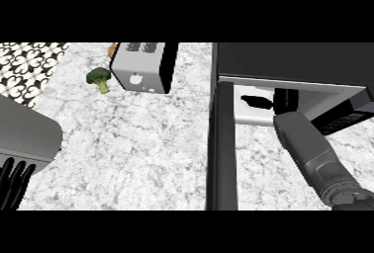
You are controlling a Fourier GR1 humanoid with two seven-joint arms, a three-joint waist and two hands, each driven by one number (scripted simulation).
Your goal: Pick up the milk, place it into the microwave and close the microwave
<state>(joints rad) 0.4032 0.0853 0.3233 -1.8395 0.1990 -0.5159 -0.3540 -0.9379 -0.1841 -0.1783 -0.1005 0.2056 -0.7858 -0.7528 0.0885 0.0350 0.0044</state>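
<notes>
One arm is at work: your right forearm (312, 148) reaches over the counter (139, 148) into the microwave (292, 64), whose door (223, 148) stands swung wide toward you. The right hand is lost inside the cavity, so you cannot tell whether it holds anything. The milk shows nowhere on the counter; it is probably inside with that hand. A small dark shape (256, 102) on the cavity floor may be hand or shadow. Your left hand (15, 183) rests at the lower left edge, fingers straight.

Set the carton upright and well back from the sill, let go, then draw the arm straight out before swinging the door, which needs a clear arc.

No writing reads: the toaster (142, 66) beside the broccoli (100, 79) bears only an illegible mark.
</notes>
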